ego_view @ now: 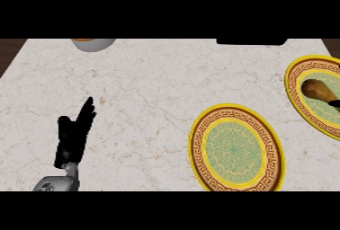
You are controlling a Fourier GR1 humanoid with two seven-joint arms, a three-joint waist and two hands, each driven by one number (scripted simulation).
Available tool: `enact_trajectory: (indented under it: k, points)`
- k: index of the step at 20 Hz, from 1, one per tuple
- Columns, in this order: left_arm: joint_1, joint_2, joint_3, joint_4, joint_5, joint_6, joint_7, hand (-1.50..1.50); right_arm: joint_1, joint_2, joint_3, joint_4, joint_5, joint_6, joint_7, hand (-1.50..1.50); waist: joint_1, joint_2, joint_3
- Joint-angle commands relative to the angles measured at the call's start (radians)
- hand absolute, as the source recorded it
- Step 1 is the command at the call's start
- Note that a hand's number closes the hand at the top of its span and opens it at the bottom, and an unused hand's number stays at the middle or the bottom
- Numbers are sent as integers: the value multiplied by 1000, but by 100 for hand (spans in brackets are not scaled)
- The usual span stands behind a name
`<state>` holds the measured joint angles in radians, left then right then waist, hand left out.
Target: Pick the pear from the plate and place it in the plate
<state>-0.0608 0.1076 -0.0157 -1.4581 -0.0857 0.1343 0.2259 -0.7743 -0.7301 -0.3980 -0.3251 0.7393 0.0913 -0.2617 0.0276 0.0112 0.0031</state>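
Left hand (72, 137) lies open (fingers straight) at the counter's (153, 90) left; pear (317, 90) sits on far-right plate (292, 87).

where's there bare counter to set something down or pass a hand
Widest bare patch: the counter middle, bordered by the bowl at the far edge, the left hand and the near plate. Crowded at right: only a narrow gap separates the near plate from the far plate holding the pear.
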Motion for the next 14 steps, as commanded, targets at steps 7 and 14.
enact_trajectory:
  k: [7,14]
  points:
    - [76,5,-4,-45,1,-8,-24,0,4,-14,-315,36,-340,86,-207,-150,-8,-6,0]
    - [-14,20,19,-53,22,-30,67,0,71,-85,-337,91,-399,240,-294,-150,-4,-2,0]
